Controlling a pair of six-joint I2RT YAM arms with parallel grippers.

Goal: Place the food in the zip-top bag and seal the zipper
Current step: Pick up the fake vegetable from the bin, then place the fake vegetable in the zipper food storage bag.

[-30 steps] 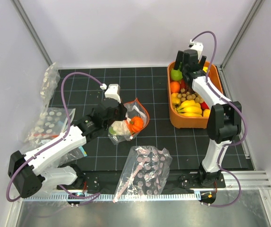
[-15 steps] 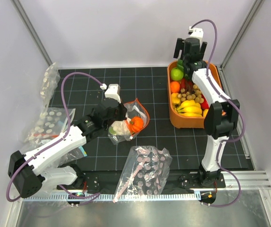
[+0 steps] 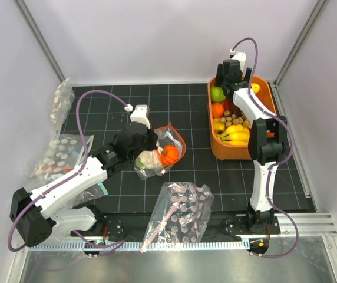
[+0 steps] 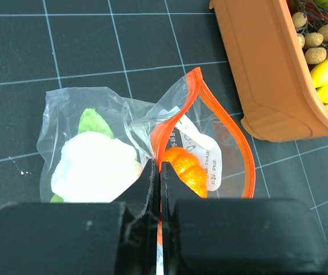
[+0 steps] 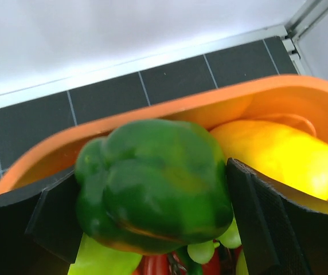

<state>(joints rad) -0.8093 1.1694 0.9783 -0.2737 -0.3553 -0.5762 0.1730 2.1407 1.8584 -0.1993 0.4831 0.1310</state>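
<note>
Zip-top bag (image 4: 66,109): clear, wrinkled plastic lying on the black gridded desk (image 3: 121,100), about mid-desk and left of the orange bin (image 3: 239,154).
Zipper (image 4: 233,127): a narrow orange-red strip along the bag's mouth. It is unsealed, and its two runs bow apart into a teardrop loop that points to the far side.
Bag contents: a white cauliflower (image 4: 95,166) with green leaf at its edge lies on the left. An orange round piece (image 4: 187,169) sits on the right, just inside the mouth. A white printed slip (image 4: 205,153) lies beside the orange piece.
Left gripper (image 4: 155,172): fingers pressed together, clamped on the left run of the zipper, between the cauliflower and the orange piece.
Green bell pepper (image 5: 152,183): glossy, dark green and lobed. It is at the far end of the bin, above some green grapes (image 5: 201,251), with a yellow fruit (image 5: 278,154) to its right.
Right gripper (image 5: 149,189): fingers spread wide apart on either side of the pepper, which fills the gap. I cannot tell whether they press on it.
Bin: also holds bananas (image 3: 236,134) and small brown nuts (image 4: 316,40).
Other bags: a pink-dotted bag (image 3: 180,212) lies at the near edge, and white-dotted bags (image 3: 59,154) lie at the left.
</note>
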